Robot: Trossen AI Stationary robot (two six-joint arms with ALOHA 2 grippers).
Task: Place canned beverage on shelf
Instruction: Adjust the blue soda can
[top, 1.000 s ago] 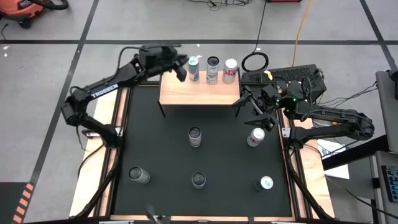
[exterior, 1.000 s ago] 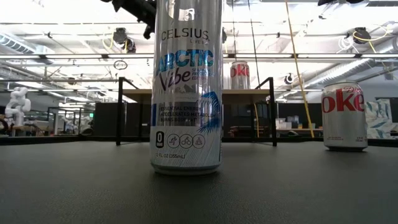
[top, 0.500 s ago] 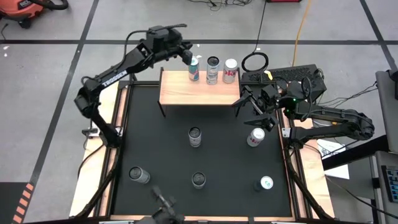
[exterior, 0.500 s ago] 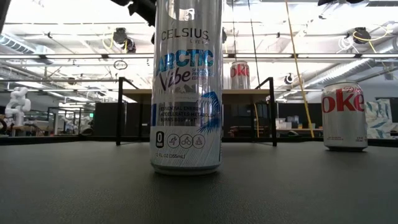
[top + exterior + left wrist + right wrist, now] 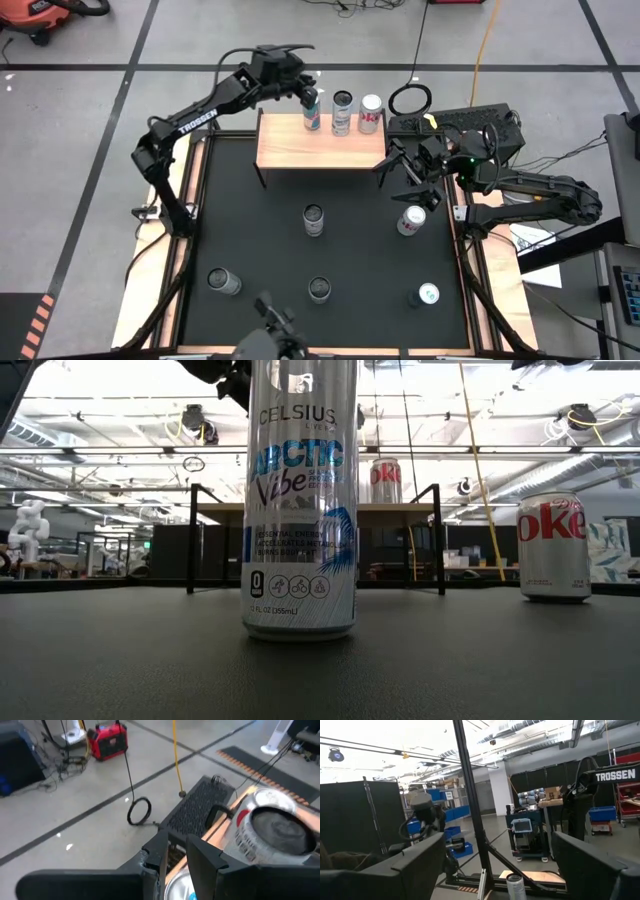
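Three cans stand in a row along the far edge of the shelf (image 5: 320, 142): a blue-marked can (image 5: 312, 116) at the left, a dark-topped can (image 5: 342, 113) in the middle, a red-and-white can (image 5: 371, 114) at the right. The left gripper (image 5: 306, 92) hovers at the far side of the blue-marked can, just above its top, jaws nearly together and holding nothing that I can see. In the left wrist view the fingers (image 5: 200, 861) sit very near the blue-marked can.

The right gripper (image 5: 407, 170) waits past the shelf's right end, jaws wide apart and empty, above a Diet Coke can (image 5: 410, 221) on the black mat (image 5: 250, 230). Four more cans stand on the mat nearer the front.

Risks, as I judge them:
- The row sits close to the far edge, so a brush from the left gripper could push the blue-marked can off, or into its neighbour.
- The cans stand close together, so one tipping may take the others.
- A right arm sweep toward the shelf could catch the shelf's leg.
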